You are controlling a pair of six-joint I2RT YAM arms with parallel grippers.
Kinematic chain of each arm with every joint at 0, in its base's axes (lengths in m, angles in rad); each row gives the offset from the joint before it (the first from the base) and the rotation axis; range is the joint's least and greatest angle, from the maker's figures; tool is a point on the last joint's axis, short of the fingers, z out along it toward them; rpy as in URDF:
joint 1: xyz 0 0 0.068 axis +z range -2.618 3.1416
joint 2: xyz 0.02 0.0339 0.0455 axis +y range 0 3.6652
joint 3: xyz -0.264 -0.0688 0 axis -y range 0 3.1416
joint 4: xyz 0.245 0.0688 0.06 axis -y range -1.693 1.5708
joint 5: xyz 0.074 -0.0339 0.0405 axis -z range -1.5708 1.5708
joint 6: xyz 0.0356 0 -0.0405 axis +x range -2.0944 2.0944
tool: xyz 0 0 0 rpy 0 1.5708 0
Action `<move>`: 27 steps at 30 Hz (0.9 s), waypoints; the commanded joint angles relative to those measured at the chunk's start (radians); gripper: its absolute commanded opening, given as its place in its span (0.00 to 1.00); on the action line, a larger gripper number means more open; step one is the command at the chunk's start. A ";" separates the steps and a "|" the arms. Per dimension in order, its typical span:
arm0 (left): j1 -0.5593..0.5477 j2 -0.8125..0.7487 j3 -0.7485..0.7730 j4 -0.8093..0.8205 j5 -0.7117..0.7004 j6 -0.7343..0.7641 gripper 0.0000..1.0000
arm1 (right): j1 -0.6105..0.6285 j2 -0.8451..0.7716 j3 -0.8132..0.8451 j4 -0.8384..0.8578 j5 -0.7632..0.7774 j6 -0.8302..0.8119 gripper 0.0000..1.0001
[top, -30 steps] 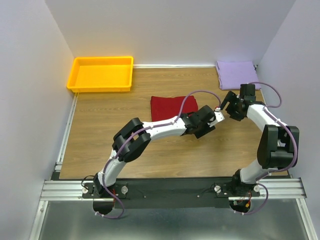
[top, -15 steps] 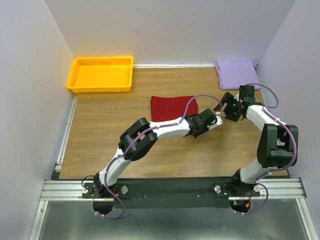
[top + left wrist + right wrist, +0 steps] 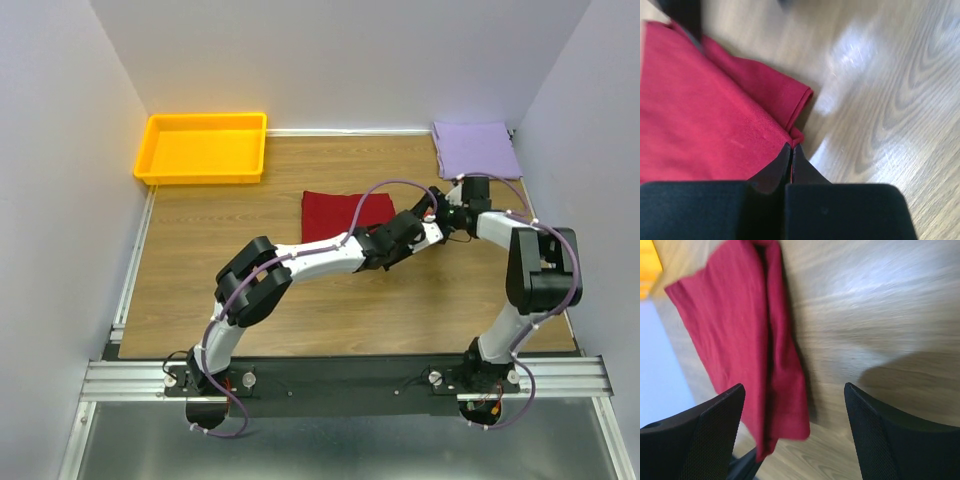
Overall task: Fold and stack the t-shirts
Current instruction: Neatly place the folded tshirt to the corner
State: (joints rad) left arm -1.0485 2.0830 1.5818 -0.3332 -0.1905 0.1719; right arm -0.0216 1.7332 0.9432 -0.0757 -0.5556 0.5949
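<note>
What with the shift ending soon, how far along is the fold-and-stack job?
Done: both look folded, the lavender t-shirt in the far right corner and the red t-shirt mid-table. In hand: the left claw is shut on a corner of the red t-shirt, and the right claw stands open close by. Left: the stacking, since the two lie apart.

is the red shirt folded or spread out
Folded. The red shirt lies as a compact rectangle with no sleeves sticking out, and the left wrist view shows stacked layers at its corner.
</note>
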 commanded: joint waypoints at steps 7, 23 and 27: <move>0.008 -0.070 -0.023 0.089 0.025 -0.025 0.00 | 0.196 0.144 0.023 0.148 -0.102 0.104 0.84; 0.010 -0.167 -0.127 0.207 0.037 -0.078 0.00 | 0.265 0.210 0.054 0.152 -0.076 0.100 0.64; 0.008 -0.198 -0.170 0.230 0.011 -0.092 0.00 | 0.255 0.207 0.040 0.152 -0.070 0.106 0.60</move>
State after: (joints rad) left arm -1.0275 1.9465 1.4414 -0.1902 -0.1825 0.1051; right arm 0.2279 1.9285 1.0103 0.0853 -0.6628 0.7074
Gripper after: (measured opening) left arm 0.008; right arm 0.619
